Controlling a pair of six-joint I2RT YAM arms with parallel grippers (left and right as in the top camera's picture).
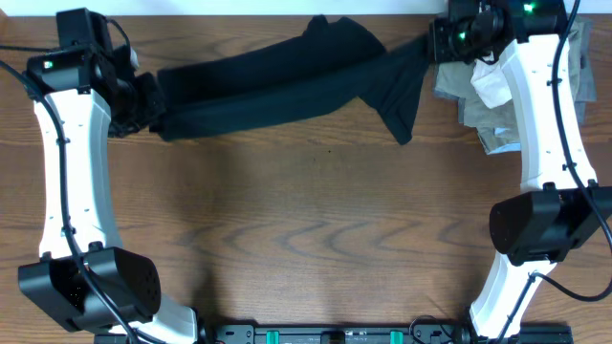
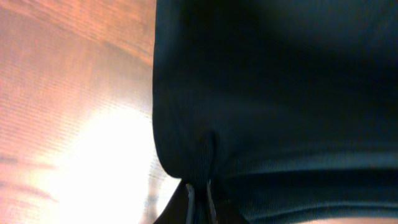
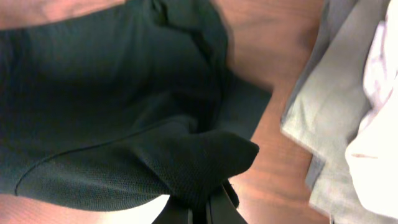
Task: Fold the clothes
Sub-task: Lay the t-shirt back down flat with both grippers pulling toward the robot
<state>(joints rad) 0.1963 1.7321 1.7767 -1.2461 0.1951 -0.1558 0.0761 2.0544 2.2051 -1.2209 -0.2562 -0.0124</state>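
Black garment [image 1: 287,86] is stretched out across the far side of the wooden table [image 1: 306,239]. One end is pinched tight in the left gripper [image 2: 199,198], the other in the right gripper [image 3: 200,208]. My guess is they're pulling it flat before folding. Grey folded pile [image 1: 478,129] sits right beside the right end, so it might snag.

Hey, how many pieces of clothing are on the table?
3 visible: the black garment stretched along the far edge, a grey garment at the far right, and a white garment lying on it. The right arm covers part of that pile, so more may be hidden.
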